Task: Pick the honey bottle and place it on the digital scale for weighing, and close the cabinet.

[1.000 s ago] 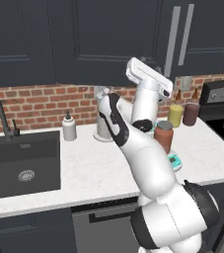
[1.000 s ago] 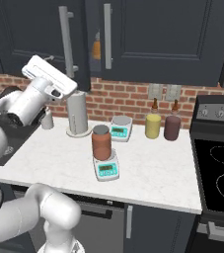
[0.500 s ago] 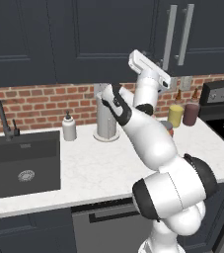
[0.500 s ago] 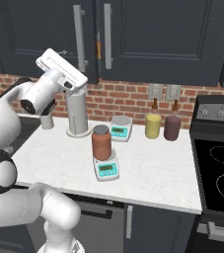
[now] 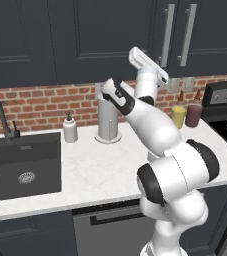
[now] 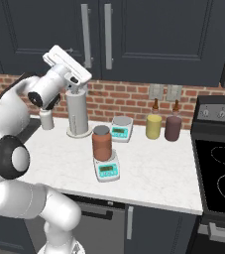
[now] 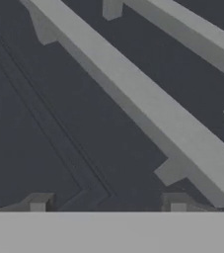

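Note:
The honey bottle [image 6: 101,142], a reddish-brown jar with a grey lid, stands upright on the digital scale [image 6: 107,170] near the counter's front edge. My gripper [image 6: 69,63] is raised high, well above and to the left of the jar, close against the cabinet [image 6: 148,39]. The hand view looks straight at the cabinet's dark panelled door [image 7: 59,133], with a long grey bar handle [image 7: 148,111] crossing it diagonally. Both fingertips [image 7: 37,203] stand wide apart with nothing between them, so the gripper [image 7: 106,205] is open. In the left base view the gripper [image 5: 148,64] sits beside the handle [image 5: 167,35]. The doors look flush.
A second, boxier white scale [image 6: 122,128] stands behind the jar. A tall steel canister [image 6: 78,113], a soap dispenser [image 5: 70,128], a yellow bottle [image 6: 153,126] and a dark red bottle [image 6: 172,128] line the brick wall. The sink [image 5: 20,165] lies left, the stove [image 6: 223,173] right.
The hand rose and swung toward the cabinet. The left door's handle moved in beside its neighbour as that door swung shut. The fingers spread wider.

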